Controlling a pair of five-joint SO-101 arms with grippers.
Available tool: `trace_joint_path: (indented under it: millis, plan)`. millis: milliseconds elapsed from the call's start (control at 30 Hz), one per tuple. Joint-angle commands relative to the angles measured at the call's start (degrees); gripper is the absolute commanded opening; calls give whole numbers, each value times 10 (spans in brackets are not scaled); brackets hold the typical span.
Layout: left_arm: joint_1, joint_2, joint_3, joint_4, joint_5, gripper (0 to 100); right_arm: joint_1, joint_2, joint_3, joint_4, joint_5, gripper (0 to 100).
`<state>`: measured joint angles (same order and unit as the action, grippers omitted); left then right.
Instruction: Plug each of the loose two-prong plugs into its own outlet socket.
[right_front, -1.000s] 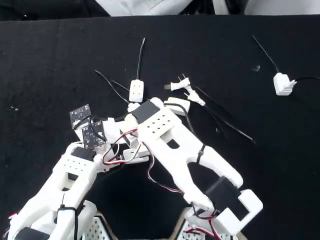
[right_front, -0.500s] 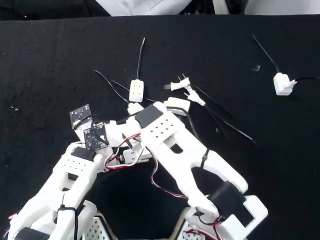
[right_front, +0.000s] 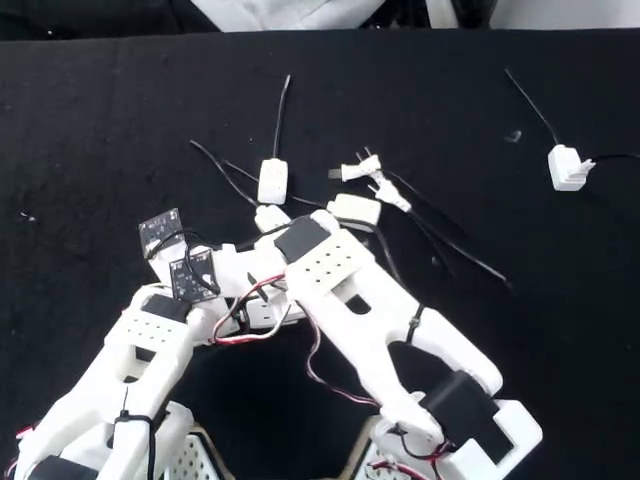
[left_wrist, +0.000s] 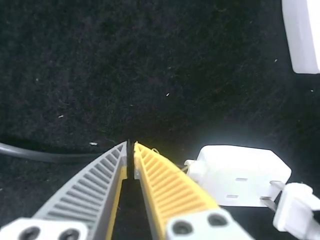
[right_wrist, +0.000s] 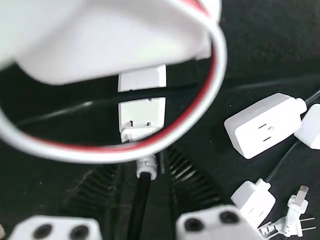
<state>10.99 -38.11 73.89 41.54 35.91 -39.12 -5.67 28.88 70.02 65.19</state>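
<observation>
A matte black tabletop (right_front: 90, 120) (cloth-like) meets a pale backdrop (right_front: 560, 12).

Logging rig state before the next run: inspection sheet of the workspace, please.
Surface: black table cloth.
Job's things: loose plug, second plug, free socket beside them; far socket apart.
Clutter: small speck.
Grippers: left hand shut; right hand shut on held plug, at a socket block.
Cables: black cords trail across cloth; arm wires loop.
Surroundings: white sheet beyond far edge.

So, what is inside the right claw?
The right claw grips a plug at its neck, its front against a socket. The prongs show bare, so the plug is not fully in.
</observation>
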Motion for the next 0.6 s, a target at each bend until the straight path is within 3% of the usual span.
trace_joint_path:
  millis: [0,333,567]
  plan:
    - [-4,9,-3,-10,-3,29,-22,12,51,-5,-5,11]
    - [-4,9,-4,-10,-3,29,41,12,73,-30,13,11]
    - [-4,9,-4,-10,-3,29,21,13,77,-30,11,11]
